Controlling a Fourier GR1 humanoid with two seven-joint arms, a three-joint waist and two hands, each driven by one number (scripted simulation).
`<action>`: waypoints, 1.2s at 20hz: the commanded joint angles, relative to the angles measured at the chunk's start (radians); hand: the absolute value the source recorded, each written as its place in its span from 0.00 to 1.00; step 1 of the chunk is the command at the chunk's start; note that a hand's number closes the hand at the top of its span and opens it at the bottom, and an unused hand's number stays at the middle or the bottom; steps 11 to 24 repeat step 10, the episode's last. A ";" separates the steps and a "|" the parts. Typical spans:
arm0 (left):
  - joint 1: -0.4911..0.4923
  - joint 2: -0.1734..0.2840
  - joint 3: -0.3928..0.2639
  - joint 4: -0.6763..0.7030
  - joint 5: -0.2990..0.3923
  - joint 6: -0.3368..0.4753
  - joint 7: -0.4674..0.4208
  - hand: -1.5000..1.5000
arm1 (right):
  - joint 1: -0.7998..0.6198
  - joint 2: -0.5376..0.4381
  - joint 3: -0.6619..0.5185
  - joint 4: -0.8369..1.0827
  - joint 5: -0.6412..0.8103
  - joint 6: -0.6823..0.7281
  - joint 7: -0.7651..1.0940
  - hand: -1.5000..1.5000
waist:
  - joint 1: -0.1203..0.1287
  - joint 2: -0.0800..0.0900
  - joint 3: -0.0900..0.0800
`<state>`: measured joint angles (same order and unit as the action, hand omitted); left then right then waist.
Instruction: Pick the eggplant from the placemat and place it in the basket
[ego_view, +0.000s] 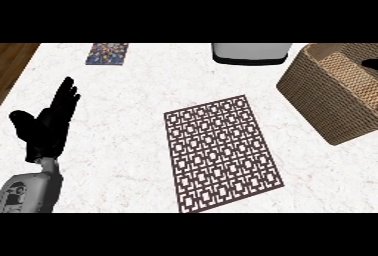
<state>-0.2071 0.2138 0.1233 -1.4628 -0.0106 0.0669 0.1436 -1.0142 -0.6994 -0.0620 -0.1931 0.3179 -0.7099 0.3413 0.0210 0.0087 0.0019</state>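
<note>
My left hand (46, 127) rested open, holding nothing; to its right the placemat (221, 152) lay bare, eggplant unseen, perhaps already in the basket (336, 92)

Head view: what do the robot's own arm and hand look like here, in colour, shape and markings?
Only the left arm shows. The black left hand has slim fingers and a thicker thumb, all one matte black with no markings. Below a narrow pale wrist sits the light grey, rounded left forearm, which carries a small dark marking on its casing. No cables or sleeves are visible. The right arm is out of view.
</note>
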 joint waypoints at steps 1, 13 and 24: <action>-0.041 0.016 0.020 0.014 -0.012 0.019 0.028 0.50 | 0.064 -0.015 -0.082 -0.065 -0.083 -0.001 -0.050 0.00 | -0.020 -0.007 -0.001; 0.086 -0.024 -0.001 -0.034 -0.035 0.028 -0.026 0.50 | 0.402 -0.059 -0.179 -0.364 -0.234 0.138 -0.204 0.00 | -0.039 -0.016 -0.003; 0.086 -0.024 -0.001 -0.034 -0.035 0.028 -0.026 0.50 | 0.402 -0.059 -0.179 -0.364 -0.234 0.138 -0.204 0.00 | -0.039 -0.016 -0.003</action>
